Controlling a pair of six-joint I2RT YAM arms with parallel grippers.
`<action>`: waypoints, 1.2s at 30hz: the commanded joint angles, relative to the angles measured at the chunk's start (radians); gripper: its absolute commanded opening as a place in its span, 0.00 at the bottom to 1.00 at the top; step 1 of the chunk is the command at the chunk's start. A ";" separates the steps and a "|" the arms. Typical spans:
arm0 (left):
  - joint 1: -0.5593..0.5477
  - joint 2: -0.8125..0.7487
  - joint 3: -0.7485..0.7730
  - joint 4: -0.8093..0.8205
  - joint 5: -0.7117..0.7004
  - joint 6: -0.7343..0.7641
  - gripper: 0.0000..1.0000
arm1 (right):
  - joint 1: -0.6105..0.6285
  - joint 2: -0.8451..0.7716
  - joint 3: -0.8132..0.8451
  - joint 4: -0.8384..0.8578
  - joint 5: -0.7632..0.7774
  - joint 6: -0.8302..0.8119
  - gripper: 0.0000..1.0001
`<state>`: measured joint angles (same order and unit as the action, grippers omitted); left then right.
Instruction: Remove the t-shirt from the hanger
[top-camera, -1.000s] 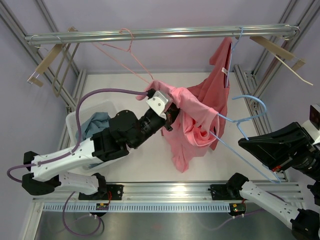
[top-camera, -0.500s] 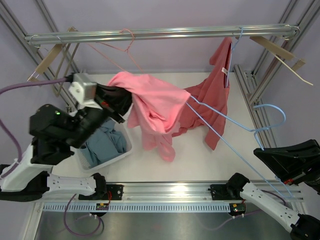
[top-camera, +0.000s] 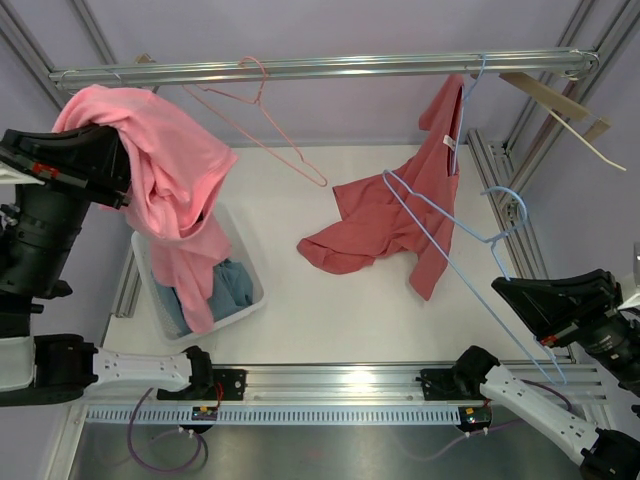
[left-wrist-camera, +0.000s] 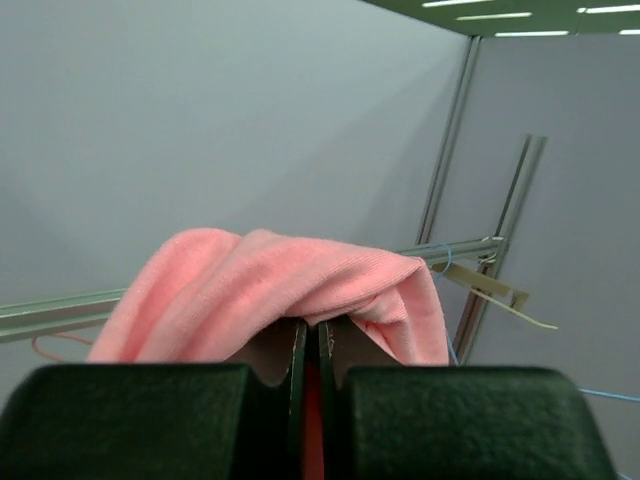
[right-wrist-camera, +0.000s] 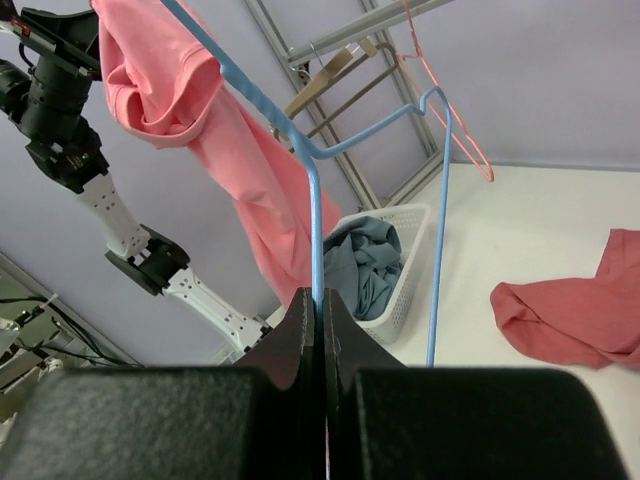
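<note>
top external view: at the upper left of the frame, the light pink cotton t-shirt (top-camera: 165, 190) hangs from my raised left gripper (left-wrist-camera: 312, 342), its lower end in the air above the white plastic laundry basket (top-camera: 250, 270). in the left wrist view the jaws are pressed almost together, with pink cloth pinched between them and folded over the top.

at the lower right, my right gripper (right-wrist-camera: 318, 308) is clamped tight on the thin blue wire hanger (top-camera: 440, 240). the hanger slants up toward the centre of the frame, bare, with no cloth on it. shirt and hanger are well apart.

i judge the removal itself done, since the shirt is already off. what seems left is to lower the shirt into the basket and let go, and perhaps to set the hanger down.

a darker rose shirt (top-camera: 375, 225) hangs from the metal rail (top-camera: 330, 68) at upper right and spreads onto the table.
</note>
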<state>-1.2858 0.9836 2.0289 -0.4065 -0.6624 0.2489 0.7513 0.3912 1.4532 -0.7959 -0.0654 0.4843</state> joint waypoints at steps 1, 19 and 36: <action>-0.001 -0.006 -0.103 0.064 -0.083 0.096 0.00 | -0.004 0.031 -0.030 0.044 0.013 -0.033 0.00; 0.186 -0.436 -0.987 0.417 -0.364 0.143 0.00 | -0.004 0.184 -0.136 0.181 -0.157 -0.030 0.00; 0.252 -0.359 -1.180 -0.627 -0.560 -1.221 0.00 | -0.004 0.336 -0.168 0.264 -0.056 -0.084 0.00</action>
<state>-1.0592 0.5938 0.9264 -0.8997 -1.2575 -0.5861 0.7517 0.6937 1.2881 -0.5800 -0.1722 0.4419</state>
